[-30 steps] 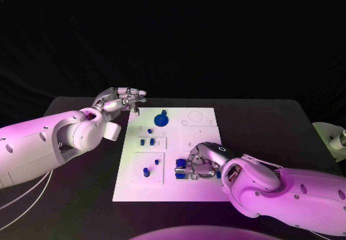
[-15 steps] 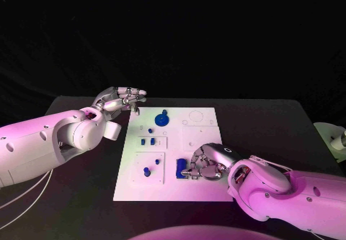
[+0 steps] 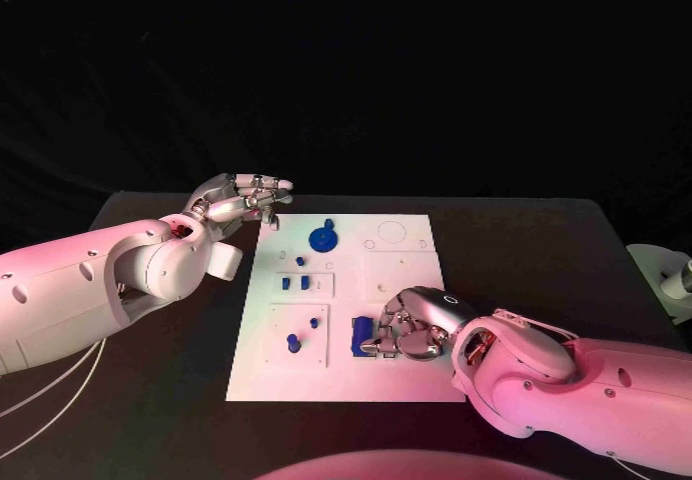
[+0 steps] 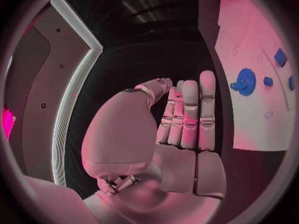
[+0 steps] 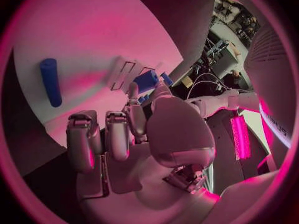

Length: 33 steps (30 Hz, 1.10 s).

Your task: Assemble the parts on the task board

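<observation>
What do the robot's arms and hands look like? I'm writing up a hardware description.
Both arms are smooth white rounded shells with small dark dots. The left hand and right hand are silver metal with segmented fingers. Thin white cables trail beside the left arm.

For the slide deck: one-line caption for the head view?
Right robot hand hovers over blue parts on the board; left robot hand hovers at its far corner.

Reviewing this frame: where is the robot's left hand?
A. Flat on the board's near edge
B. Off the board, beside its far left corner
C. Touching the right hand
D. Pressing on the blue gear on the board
B: the left hand is off the task board, next to its far left corner, touching no part.
</observation>
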{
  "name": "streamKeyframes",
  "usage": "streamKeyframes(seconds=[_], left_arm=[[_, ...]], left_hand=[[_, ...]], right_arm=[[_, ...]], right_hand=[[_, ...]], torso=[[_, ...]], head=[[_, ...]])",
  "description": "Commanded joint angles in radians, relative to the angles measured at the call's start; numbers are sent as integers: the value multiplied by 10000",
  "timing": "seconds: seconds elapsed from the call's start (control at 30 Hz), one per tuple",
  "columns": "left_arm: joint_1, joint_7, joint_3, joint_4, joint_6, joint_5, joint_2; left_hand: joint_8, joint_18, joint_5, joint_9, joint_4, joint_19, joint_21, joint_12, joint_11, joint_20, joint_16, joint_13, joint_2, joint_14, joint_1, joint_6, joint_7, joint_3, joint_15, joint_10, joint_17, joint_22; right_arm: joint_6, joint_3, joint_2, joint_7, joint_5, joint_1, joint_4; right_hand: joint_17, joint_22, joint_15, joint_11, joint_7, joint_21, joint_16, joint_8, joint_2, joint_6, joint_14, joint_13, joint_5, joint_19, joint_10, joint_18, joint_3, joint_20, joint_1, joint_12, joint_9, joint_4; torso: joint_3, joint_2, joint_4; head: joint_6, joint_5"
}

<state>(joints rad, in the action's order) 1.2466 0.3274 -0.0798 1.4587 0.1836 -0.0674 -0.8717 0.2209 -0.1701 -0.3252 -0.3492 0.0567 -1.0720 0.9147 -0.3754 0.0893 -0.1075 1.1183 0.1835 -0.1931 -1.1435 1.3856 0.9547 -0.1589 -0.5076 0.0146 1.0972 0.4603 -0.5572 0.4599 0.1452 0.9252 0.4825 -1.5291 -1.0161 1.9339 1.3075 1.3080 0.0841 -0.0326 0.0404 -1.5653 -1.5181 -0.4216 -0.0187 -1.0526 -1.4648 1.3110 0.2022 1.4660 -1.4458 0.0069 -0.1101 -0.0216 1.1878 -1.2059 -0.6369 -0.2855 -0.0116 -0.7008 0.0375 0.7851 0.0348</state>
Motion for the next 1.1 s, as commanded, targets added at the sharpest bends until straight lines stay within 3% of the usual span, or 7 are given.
streamKeyframes(seconds=[0.03,0.37,1.1], left_arm=[[5,31,8,17,-146,49,27],[5,35,7,14,-115,49,19],[5,10,1,0,-115,50,2]], left_hand=[[39,-141,-66,13,45,24,-37,-58,-3,21,-5,11,36,67,-35,-2,-43,-7,-10,-61,-17,18],[33,-141,-70,18,70,23,-47,-77,3,17,1,18,44,67,-62,-19,-52,-3,-5,-81,-21,24],[21,-143,-88,25,68,18,-60,-102,5,14,8,28,47,69,-50,-54,-56,-18,-5,-117,-27,32]], right_arm=[[-364,6,-79,23,-98,9,-102],[-480,6,-22,37,-287,5,-229],[-233,0,322,-144,-235,-9,-36]], right_hand=[[1010,2628,78,14,4,-55,-39,-3,33,17,-774,162,65,1048,-73,-69,1,35,119,-17,17,-54],[1059,2628,85,5,-3,-55,-52,44,-71,17,-779,202,-61,1048,-85,-69,-63,43,909,-16,98,-4],[1001,2628,67,35,33,-55,-31,62,-114,13,-766,155,-81,1048,-54,-69,-238,33,793,79,129,-72]], torso=[[-5,0,6],[-4,3,-6],[1,1,-2]], head=[[5,1],[19,0],[1,2]])
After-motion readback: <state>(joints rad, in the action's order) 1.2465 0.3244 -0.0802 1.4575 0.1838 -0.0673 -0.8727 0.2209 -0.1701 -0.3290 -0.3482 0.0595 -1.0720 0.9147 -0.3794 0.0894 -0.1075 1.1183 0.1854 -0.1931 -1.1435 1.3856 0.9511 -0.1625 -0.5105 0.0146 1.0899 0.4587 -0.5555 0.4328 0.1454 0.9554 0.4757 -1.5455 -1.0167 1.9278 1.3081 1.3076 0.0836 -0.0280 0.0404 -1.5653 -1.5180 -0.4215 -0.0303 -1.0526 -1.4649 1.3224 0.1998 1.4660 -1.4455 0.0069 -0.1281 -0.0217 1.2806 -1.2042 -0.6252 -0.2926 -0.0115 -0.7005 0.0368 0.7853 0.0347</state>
